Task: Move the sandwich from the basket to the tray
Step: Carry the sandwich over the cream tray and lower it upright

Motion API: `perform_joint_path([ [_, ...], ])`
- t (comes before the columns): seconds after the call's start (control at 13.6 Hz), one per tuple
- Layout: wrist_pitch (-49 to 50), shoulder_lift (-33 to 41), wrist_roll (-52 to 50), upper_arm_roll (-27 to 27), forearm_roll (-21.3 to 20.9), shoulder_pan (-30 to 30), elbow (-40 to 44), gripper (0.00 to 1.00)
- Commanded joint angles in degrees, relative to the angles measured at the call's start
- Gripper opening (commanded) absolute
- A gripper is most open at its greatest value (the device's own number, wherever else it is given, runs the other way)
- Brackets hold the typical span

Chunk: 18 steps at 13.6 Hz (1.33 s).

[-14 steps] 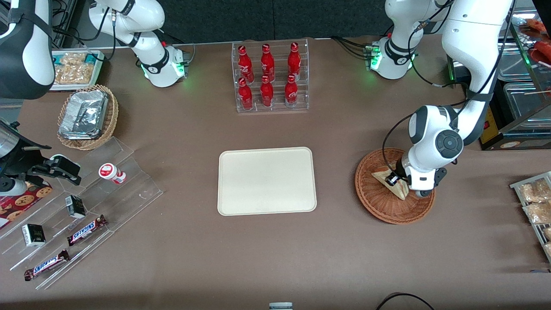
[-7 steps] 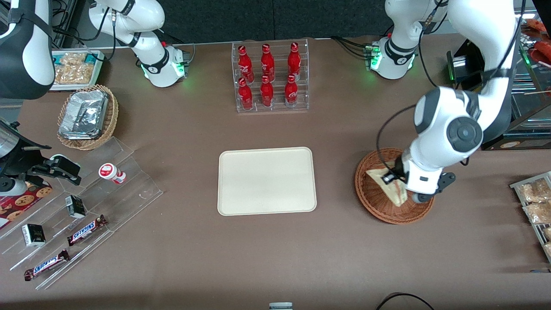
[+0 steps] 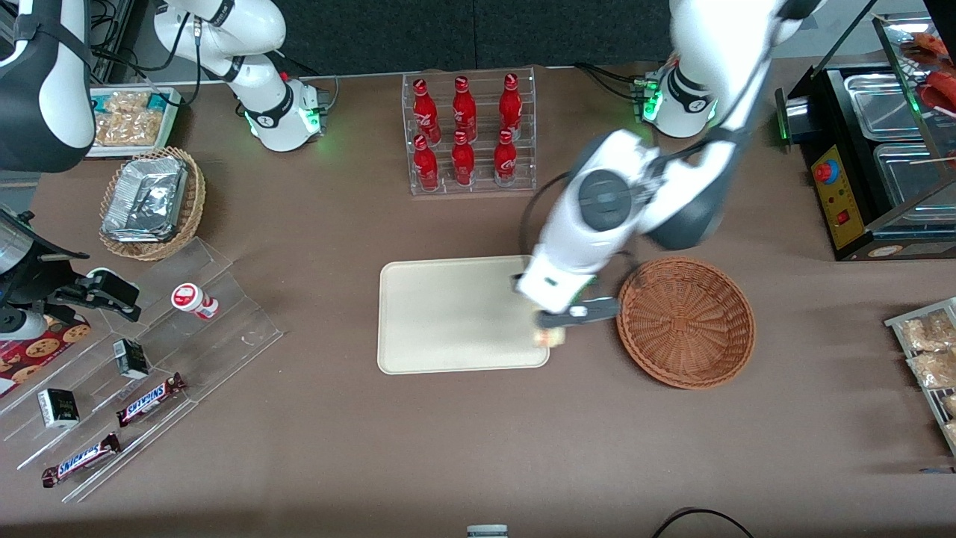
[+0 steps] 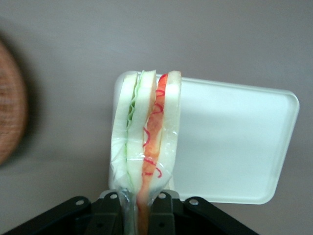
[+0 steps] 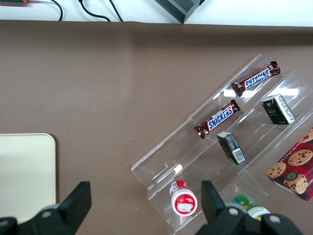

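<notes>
My left gripper hangs over the edge of the cream tray that faces the reddish-brown wicker basket. It is shut on the sandwich, a wrapped wedge of white bread with green and red-orange filling, held above the tray. In the front view only a small pale bit of the sandwich shows under the wrist. The basket holds nothing; its rim shows in the left wrist view.
A clear rack of red bottles stands farther from the camera than the tray. A tan basket with foil packs and clear stepped racks with candy bars lie toward the parked arm's end. Snack packs lie toward the working arm's end.
The gripper lifted the sandwich out of the basket and carried it sideways to the tray's edge. The basket is left with nothing in it.
</notes>
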<state>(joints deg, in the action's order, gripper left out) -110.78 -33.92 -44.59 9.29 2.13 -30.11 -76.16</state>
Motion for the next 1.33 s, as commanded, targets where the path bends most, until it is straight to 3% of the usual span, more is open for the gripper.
perform_joint_path([
  [0.0,-1.43,-9.65,-1.02,-0.94,-0.11,-4.94,9.62,0.01],
  [0.29,-9.09,-16.08,-3.05,-1.29,-0.72,-9.34,9.63,0.05],
  [0.59,-11.47,-20.13,-4.80,-1.38,-5.20,-10.93,9.71,0.06],
  [0.66,-11.74,-20.74,-4.89,-1.38,-5.38,-11.11,9.71,0.11],
  [0.74,-11.83,-20.92,-4.89,-1.38,-5.39,-11.11,9.89,0.27],
  [0.81,-11.74,-20.84,-4.89,-1.38,-5.39,-11.11,9.98,0.80],
  [0.88,-11.57,-20.31,-5.50,-1.38,-5.39,-11.02,10.41,1.00],
  [1.11,-4.04,-17.33,-5.86,-1.38,-5.12,-9.80,13.91,1.00],
  [1.25,2.39,-12.86,-4.38,-0.77,-3.90,-5.33,15.60,1.00],
])
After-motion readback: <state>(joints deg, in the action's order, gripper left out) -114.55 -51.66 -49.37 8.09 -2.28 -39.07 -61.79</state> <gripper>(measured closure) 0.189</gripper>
